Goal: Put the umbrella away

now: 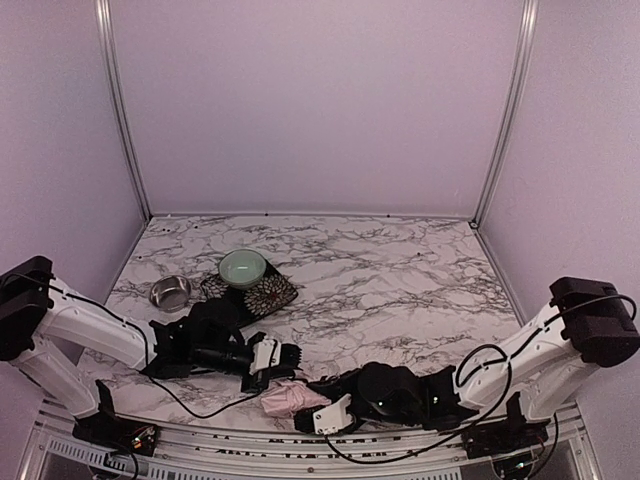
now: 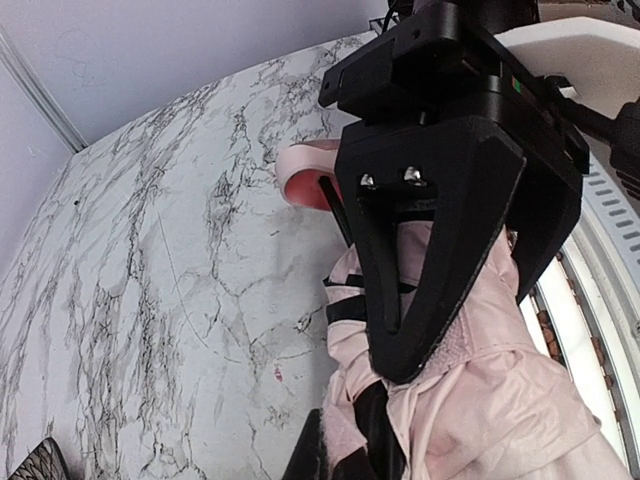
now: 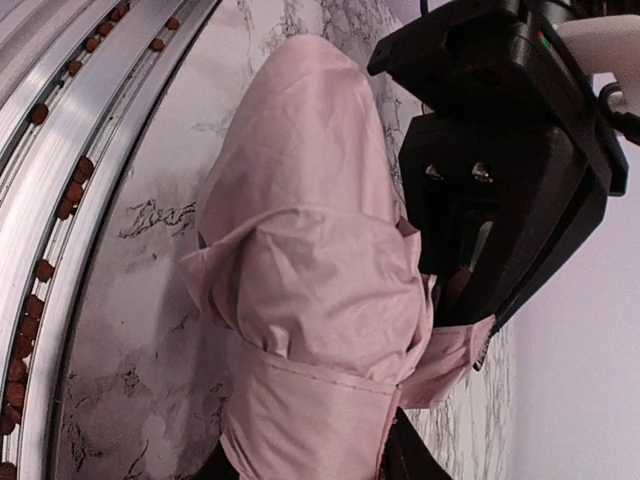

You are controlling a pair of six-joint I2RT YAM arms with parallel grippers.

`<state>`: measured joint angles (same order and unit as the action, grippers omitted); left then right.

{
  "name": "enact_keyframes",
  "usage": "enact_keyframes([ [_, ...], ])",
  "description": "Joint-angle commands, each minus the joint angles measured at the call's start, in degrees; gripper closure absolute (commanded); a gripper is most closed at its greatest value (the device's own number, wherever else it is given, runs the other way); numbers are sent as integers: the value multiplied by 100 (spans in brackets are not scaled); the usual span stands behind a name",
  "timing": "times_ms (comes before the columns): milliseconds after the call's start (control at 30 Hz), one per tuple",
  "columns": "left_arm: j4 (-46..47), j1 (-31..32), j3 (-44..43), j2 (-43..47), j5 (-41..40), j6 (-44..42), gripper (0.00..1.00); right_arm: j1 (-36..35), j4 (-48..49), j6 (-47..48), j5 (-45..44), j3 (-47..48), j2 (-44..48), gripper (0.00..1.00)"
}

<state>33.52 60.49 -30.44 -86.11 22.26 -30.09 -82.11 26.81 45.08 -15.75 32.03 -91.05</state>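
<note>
Your left gripper (image 2: 400, 360) is closed right down, its tips resting on the pink canopy of the umbrella (image 2: 470, 400). A flap of the cloth is pinched between them. Your right gripper (image 3: 465, 310) is partly closed, with a fold of the same fabric caught between its fingers.

The umbrella lies collapsed but loosely bunched at the near edge of the table (image 2: 150, 250), between the two grippers and just beside the metal rail (image 3: 60, 150). Its handle (image 2: 305, 170) points away across the marble, and the thin shaft (image 2: 338, 215) runs back under the right fingers.

The job now looks like gathering the loose folds so the strap (image 2: 345, 310) can go round them. Treat the right grip as your anchor and hold it steady. Open the left and re-take lower on the bundle, so it closes on more of the cloth. Draw the folds inward, away from the rail, since the bundle could slide off the edge. Move slowly, because thin fabric slips out of a shallow pinch.
</note>
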Motion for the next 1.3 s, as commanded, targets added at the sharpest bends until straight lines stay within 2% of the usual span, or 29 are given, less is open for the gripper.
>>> enact_keyframes([
  [0,1243,390,-89,447,-116,-88,100,-322,-407,522,-830,-496,-768,100],
  [67,1245,471,20,562,-259,-117,100,-402,20,775,-1198,-614,-1020,100],
  [167,1245,577,222,821,-499,-180,100,-464,1235,1240,-1747,-955,-1407,100],
  [333,1236,630,402,926,-1020,-415,100,-625,2510,2029,-2020,-1035,-2071,100],
  [467,1235,631,358,807,-1172,-609,100,-626,2482,2289,-1924,-912,-2346,100],
  [600,1232,629,228,682,-1032,-679,100,-611,2170,2133,-1723,-911,-2251,100],
  [833,1063,696,113,756,61,-385,100,-451,1552,1625,-1382,-806,-1989,100],
  [1033,936,898,2,772,153,-628,100,-144,1429,1443,-1222,-734,-1840,100],
  [1167,714,949,-191,641,274,-856,100,-42,883,1040,-702,-550,-1569,100],
  [1267,589,965,-247,412,258,-885,100,116,168,552,64,-376,-1104,100],
])
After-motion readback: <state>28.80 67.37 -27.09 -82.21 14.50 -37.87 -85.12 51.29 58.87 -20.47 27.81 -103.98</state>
